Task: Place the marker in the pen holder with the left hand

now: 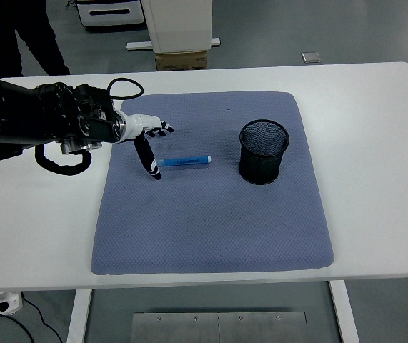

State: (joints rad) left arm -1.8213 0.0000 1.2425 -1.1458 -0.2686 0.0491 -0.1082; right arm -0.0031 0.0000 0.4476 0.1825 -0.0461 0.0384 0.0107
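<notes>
A blue marker with a pale cap end lies flat on the blue-grey mat, left of a black mesh pen holder that stands upright and looks empty. My left hand reaches in from the left and hovers at the marker's left end. Its fingers are spread, and the thumb points down beside the cap end. Nothing is held. The right arm does not show.
The mat covers the middle of the white table. A cardboard box and a white cabinet stand on the floor behind the table. A person's dark legs show at the top left.
</notes>
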